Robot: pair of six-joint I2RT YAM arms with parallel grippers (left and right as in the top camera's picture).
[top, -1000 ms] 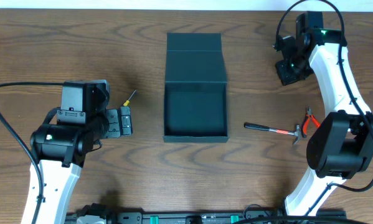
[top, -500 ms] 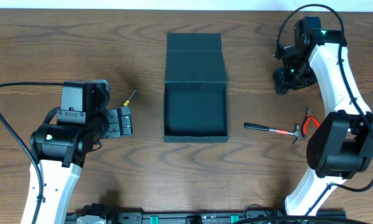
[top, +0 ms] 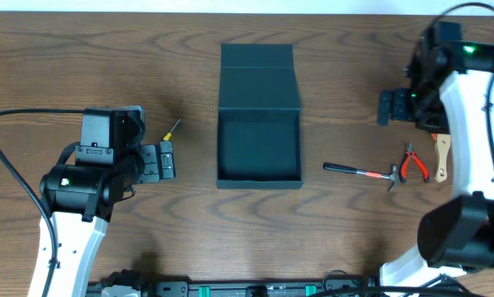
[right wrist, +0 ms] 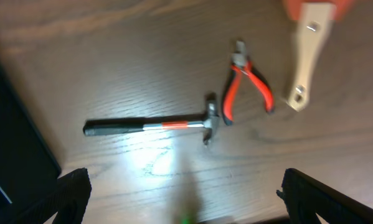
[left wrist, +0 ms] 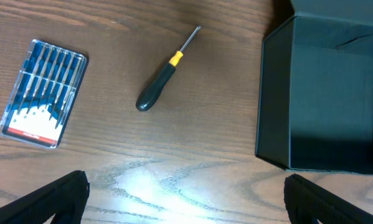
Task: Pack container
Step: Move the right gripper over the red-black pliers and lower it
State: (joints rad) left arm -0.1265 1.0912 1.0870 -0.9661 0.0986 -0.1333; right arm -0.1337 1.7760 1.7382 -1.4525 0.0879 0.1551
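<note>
The container (top: 259,183), a dark teal box, stands open at mid-table with its flap lid (top: 259,78) folded back and nothing inside. In the left wrist view its near corner (left wrist: 273,99) shows. My left gripper (top: 166,161) hovers left of it, open over bare wood, and its fingertips (left wrist: 55,199) frame nothing. Just beyond lies a black and yellow screwdriver (top: 171,129) (left wrist: 164,74). My right gripper (top: 388,107) is open to the right of the box, above a hammer (top: 362,171) (right wrist: 155,124) and red pliers (top: 413,162) (right wrist: 248,81).
A blue case of bits (left wrist: 43,93) lies left of the screwdriver, hidden under my left arm in the overhead view. A pale-handled tool (top: 440,157) (right wrist: 307,56) rests just right of the pliers. The right arm's base stands at the front right corner.
My right gripper has gone from shut to open. Its arm has swung right and slightly nearer, uncovering the pale-handled tool. The left arm has not moved.
</note>
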